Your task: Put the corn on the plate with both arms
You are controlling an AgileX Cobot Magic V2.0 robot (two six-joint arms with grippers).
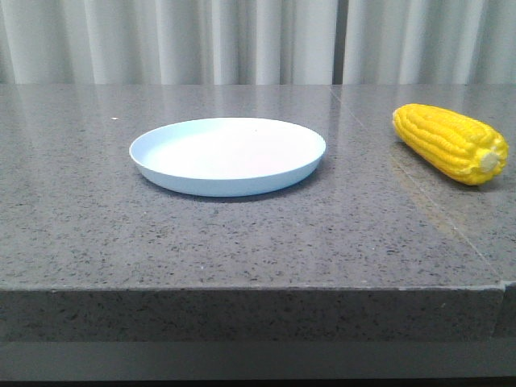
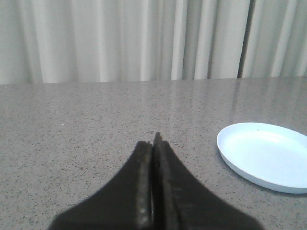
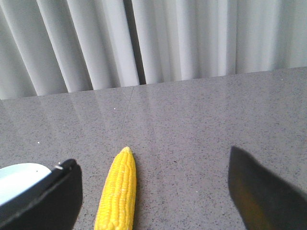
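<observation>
The yellow corn [image 1: 450,143] lies on the grey stone table at the right, its pale stem end toward the front. The pale blue-white plate [image 1: 228,155] sits empty at the table's middle. Neither gripper shows in the front view. In the right wrist view my right gripper [image 3: 153,165] is open, and the corn [image 3: 118,191] lies on the table between its fingers, nearer one of them and apart from both. An edge of the plate [image 3: 17,179] shows beside that finger. In the left wrist view my left gripper [image 2: 153,141] is shut and empty over bare table, with the plate [image 2: 266,155] off to one side.
The grey speckled table [image 1: 242,234] has its front edge close to the camera. White curtains [image 1: 242,40] hang behind its far edge. A seam in the tabletop runs past the corn at the right.
</observation>
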